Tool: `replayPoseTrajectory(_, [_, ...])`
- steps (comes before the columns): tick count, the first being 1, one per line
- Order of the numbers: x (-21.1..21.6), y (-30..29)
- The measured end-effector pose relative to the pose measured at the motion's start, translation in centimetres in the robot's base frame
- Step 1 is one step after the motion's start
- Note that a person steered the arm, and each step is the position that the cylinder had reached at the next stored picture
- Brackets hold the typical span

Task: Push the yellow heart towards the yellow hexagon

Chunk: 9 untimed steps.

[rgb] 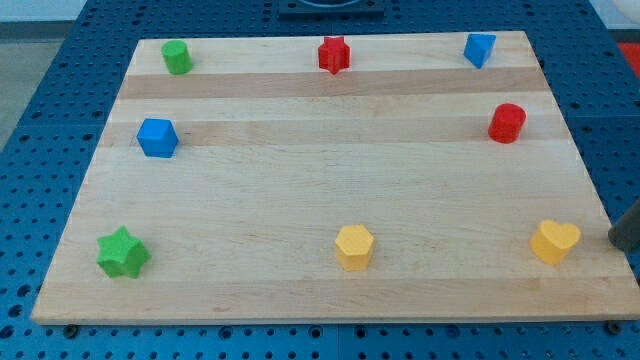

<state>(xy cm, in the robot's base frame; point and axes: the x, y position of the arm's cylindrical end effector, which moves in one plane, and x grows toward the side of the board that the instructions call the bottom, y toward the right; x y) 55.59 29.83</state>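
The yellow heart [554, 241] lies near the board's bottom right corner. The yellow hexagon [354, 246] lies at the bottom middle, well to the heart's left at about the same height. My tip [616, 240] shows as a dark rod end at the view's right edge, just right of the heart with a small gap between them.
On the wooden board [300, 180] also lie a green star [122, 252] at bottom left, a blue cube [157, 137] at left, a green block [177, 57] at top left, a red star [334, 54] at top middle, a blue block [479, 48] at top right, and a red cylinder [507, 123] at right.
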Motion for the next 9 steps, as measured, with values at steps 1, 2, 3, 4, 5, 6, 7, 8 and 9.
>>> replayPoseTrajectory(1, [0.0, -2.2])
replayPoseTrajectory(2, [-0.5, -5.2])
replayPoseTrajectory(3, [-1.3, -8.0])
replayPoseTrajectory(4, [-1.0, -9.8])
replayPoseTrajectory(5, [0.0, -9.9])
replayPoseTrajectory(6, [0.8, -10.6])
replayPoseTrajectory(7, [0.6, -12.9])
replayPoseTrajectory(8, [-0.4, -15.6])
replayPoseTrajectory(9, [-0.5, -18.1])
